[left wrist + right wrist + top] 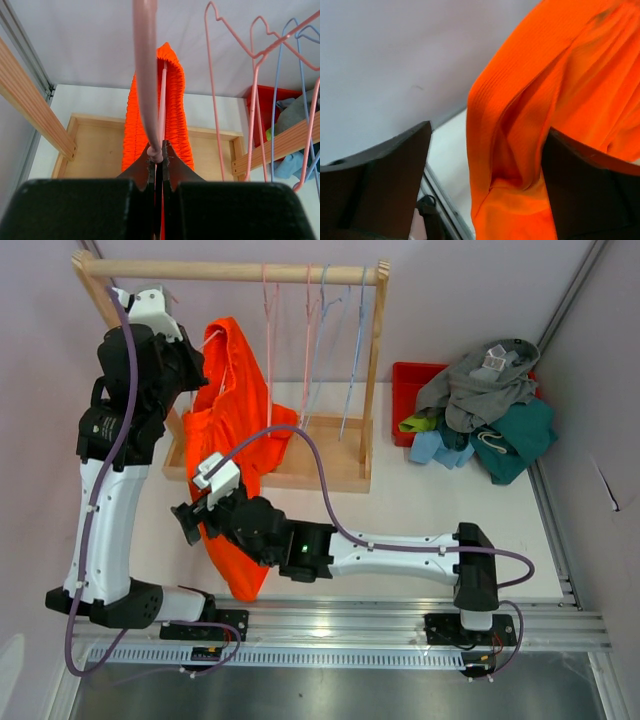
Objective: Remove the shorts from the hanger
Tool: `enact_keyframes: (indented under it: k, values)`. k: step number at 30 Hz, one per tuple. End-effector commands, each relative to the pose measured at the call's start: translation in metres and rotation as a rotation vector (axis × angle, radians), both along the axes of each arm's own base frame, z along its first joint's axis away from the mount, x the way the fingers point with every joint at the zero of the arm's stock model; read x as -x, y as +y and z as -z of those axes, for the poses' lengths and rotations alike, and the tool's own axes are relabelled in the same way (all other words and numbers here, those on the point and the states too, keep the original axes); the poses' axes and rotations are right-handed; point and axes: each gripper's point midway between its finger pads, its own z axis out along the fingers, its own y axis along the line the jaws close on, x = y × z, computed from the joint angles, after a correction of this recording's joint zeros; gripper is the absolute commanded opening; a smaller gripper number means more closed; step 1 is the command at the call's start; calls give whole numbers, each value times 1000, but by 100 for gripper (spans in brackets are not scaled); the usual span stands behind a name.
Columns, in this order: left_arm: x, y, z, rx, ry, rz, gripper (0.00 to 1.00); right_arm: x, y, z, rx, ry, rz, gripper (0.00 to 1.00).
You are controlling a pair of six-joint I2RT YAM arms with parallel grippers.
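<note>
While the left gripper [156, 167] sits high at the left end of the wooden rack [230, 272], we see its jaws pinched nearly together on the thin wire of a pink hanger [147, 75]. That hanger runs up past the top of the left wrist view. The orange shorts [238, 405] hang on it, with the ruffled elastic waistband folded over the wire just beyond the fingers. From above, the rest of the pair spreads toward the near side, past the front edge of the rack base [335, 468].

The right gripper [189, 522] is well above the table, partway down the orange fabric. In the right wrist view its jaws stand wide and orange cloth fills the gap between the fingers [380, 175]. The cloth is not squeezed, and we cannot tell if it touches either pad.

Bare hangers [254, 120], pink and blue, hang on the rod to the right of the orange pair. The other pairs are off the rack, in a heap at the right over the red tray [408, 380]. The grey shorts [480, 380] lie on top and the teal shorts [525, 435] are at the right. The lime green shorts [418, 424] and light blue shorts [435, 448] poke out at the left side.
</note>
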Motion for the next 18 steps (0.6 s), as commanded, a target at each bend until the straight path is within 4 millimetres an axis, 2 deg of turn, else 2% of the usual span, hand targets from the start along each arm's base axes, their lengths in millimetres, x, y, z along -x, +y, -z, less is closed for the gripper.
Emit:
enact_keyframes:
  k: [1, 2, 3, 4, 5, 6, 7, 8, 10, 11, 12, 14, 15, 18]
  values:
    - [11, -4, -47, 59, -151, 28, 0, 12, 7, 13, 4, 31, 25, 78]
    - [12, -4, -48, 58, -153, 28, 0, 16, 9, 18, 8, 39, 13, 65]
    - [13, -3, -51, 58, -161, 25, 0, 23, 11, 17, -10, 48, -28, 35]
    - [12, -2, -51, 58, -162, 21, 0, 28, 9, 25, -1, 56, -45, 17]
    - [12, 0, -53, 56, -166, 17, 0, 38, 10, 28, -1, 61, -62, 4]
    - [13, 1, -58, 56, -176, 11, 0, 42, 7, 30, -2, 63, -58, 0]
    - [12, 3, -59, 55, -173, 5, 0, 48, 5, 45, 30, 56, -61, 0]
    - [11, 4, -59, 53, -174, 0, 0, 67, 1, 42, 27, 43, -85, 0]
    - [10, 6, -65, 51, -186, -9, 0, 84, -7, 48, 48, 16, -87, 0]
    - [8, 6, -65, 46, -185, -13, 0, 108, -14, 61, 83, 5, -116, 0]
    - [9, 9, -70, 45, -197, -25, 0, 117, -19, 70, 109, -1, -114, 0]
    - [0, 10, -66, 32, -184, -37, 0, 132, -36, 93, 158, 3, -95, 0]
    - [0, 12, -69, 31, -190, -49, 0, 149, -41, 103, 175, 9, -111, 0]
    - [-9, 13, -68, 21, -185, -62, 0, 167, -52, 138, 206, 74, -127, 0]
